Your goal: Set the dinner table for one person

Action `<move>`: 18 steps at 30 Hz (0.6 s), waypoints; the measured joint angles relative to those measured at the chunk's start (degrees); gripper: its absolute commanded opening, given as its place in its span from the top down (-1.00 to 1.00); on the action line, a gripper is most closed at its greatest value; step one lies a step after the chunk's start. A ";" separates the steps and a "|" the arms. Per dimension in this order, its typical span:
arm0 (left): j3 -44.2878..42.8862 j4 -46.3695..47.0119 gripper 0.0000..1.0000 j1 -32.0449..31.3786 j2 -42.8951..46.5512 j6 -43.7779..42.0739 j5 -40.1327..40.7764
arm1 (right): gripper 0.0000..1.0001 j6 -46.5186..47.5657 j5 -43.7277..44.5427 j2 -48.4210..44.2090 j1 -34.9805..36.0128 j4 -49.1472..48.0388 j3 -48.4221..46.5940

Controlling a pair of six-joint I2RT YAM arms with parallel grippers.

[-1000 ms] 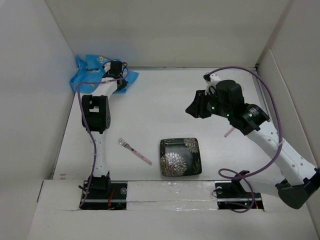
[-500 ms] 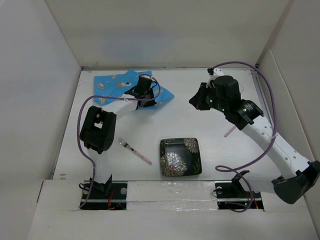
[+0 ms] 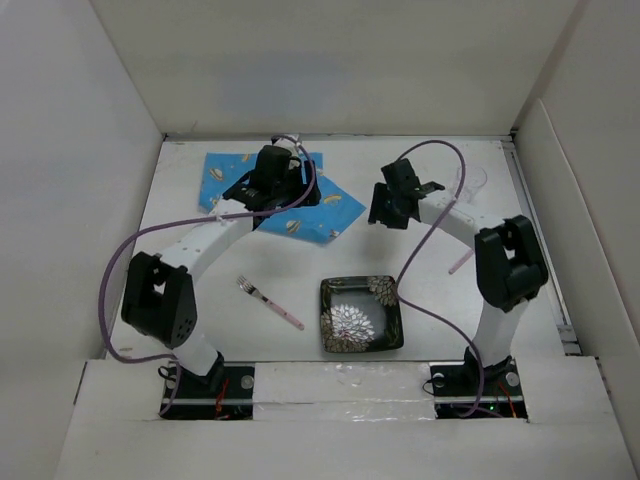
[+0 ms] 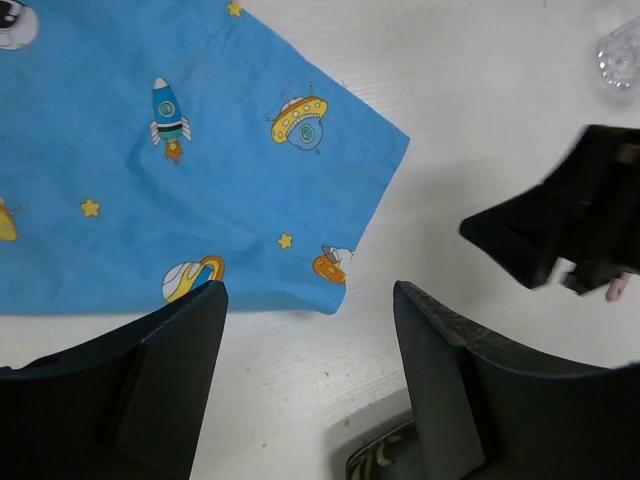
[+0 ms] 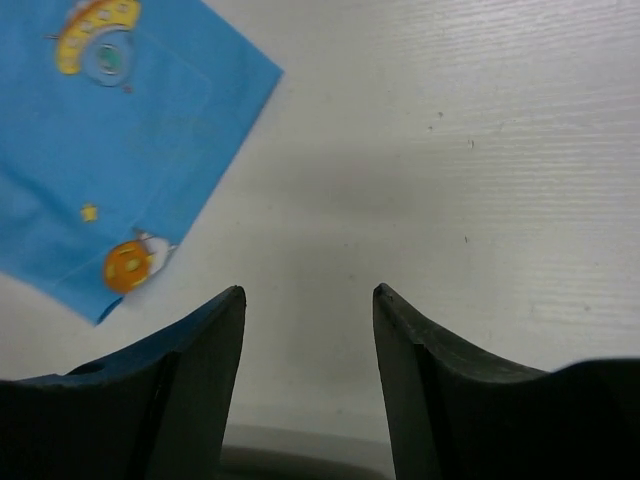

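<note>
Both tools released, nothing between the fingers. Left tool [image 4: 308, 330] hangs over the near edge of the blue placemat [image 4: 150, 180]. Right tool [image 5: 308, 310] sits above bare counter [image 3: 330, 260], with the placemat's corner just to its left. The counter lies under both tools and carries everything.

Risks from here:
- Tool clash. The left wrist view shows the right tool as a dark blur close on the left tool's right. If both go for the same corner, the fingers likely collide.
- Cloth bunching. The placemat lies skewed and partly folded. A single pinch dragged sideways probably folds it rather than sliding it.
- Glass [image 3: 470, 180] stands right beside the right arm's forearm, behind the right tool. A wide elbow swing could tip it.
- Plate [image 3: 360, 313] and fork [image 3: 270, 303] sit nearer the bases than both tools. Pulling the placemat that way may shove the fork or ride over the plate's rim.
- Purple cable loops hang near both wrists, so a snag is possible.
</note>
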State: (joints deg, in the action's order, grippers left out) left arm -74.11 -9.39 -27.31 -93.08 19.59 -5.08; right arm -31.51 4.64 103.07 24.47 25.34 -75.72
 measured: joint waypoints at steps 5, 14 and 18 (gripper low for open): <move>7.26 0.79 -0.27 2.49 9.99 3.02 4.81 | -0.21 -0.85 0.07 10.05 0.37 2.32 -5.90; 24.87 3.13 -0.31 23.87 16.24 12.24 6.23 | -0.21 -2.08 2.49 20.74 2.60 7.41 -23.85; 27.61 4.04 -0.32 31.41 16.13 14.60 4.46 | -0.21 -2.47 4.09 26.86 3.21 10.69 -31.30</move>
State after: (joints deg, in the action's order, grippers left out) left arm -46.50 -5.34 4.10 -76.95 34.20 -0.62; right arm -33.98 8.73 129.93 27.68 36.03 -107.02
